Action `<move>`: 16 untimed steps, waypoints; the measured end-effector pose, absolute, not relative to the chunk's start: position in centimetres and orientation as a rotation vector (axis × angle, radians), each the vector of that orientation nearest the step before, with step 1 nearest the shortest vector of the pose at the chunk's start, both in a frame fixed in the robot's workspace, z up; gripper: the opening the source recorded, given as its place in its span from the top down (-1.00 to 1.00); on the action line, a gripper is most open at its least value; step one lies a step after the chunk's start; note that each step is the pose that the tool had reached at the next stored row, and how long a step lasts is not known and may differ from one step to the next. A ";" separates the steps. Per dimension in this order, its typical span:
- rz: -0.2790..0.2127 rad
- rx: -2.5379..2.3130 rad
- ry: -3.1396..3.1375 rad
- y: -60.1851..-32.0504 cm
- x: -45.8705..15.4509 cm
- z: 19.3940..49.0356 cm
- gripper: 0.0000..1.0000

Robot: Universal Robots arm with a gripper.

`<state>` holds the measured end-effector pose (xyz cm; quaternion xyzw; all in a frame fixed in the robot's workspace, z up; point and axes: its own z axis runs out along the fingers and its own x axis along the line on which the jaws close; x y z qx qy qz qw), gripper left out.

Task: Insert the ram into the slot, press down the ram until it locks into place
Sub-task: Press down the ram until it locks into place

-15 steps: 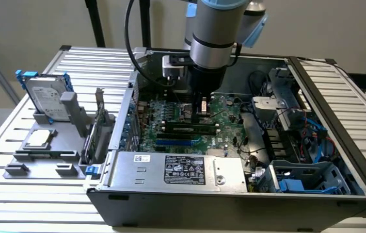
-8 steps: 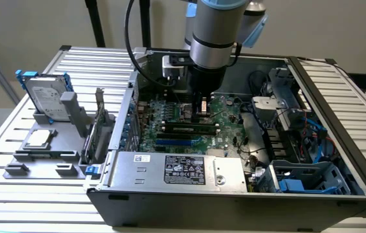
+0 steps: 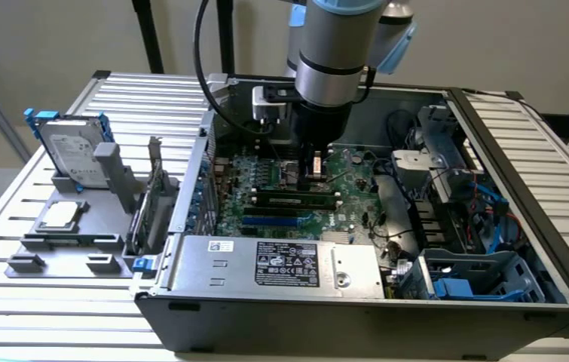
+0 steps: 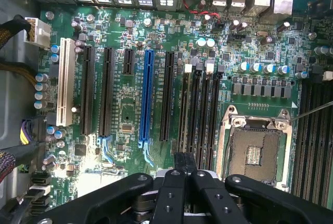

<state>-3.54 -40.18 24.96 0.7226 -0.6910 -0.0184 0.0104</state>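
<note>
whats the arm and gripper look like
The arm is a thick silver-grey cylinder with a pale blue cap at one joint and a black wrist section. A black cable loops beside it. The gripper is matt black, with linked bars fastened by small silver screws.

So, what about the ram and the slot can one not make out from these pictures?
- Exterior view: the tip of the gripper is lost against the dark motherboard, so it cannot be told whether it holds the ram.
- Exterior view: the slot is too small to tell whether a stick sits in it.
- Wrist view: the near ends of the black memory slots are covered by the gripper.
</note>
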 end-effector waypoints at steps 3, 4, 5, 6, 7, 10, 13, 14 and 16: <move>-0.057 2.255 -2.156 -40.2 -3.5 25.0 0.80; -0.057 2.255 -2.156 -40.2 -3.6 24.9 0.80; -0.057 2.255 -2.157 -40.1 -3.6 24.9 0.80; -0.057 2.255 -2.156 -40.1 -3.6 24.8 0.80; -0.057 2.255 -2.156 -40.1 -3.6 24.7 0.80; -0.060 2.254 -2.155 -40.0 -3.6 24.4 0.80; -0.065 2.252 -2.153 -40.0 -3.6 24.0 0.80; -0.067 2.251 -2.152 -40.0 -3.6 23.9 0.80; -0.069 2.250 -2.152 -39.9 -3.6 23.7 0.80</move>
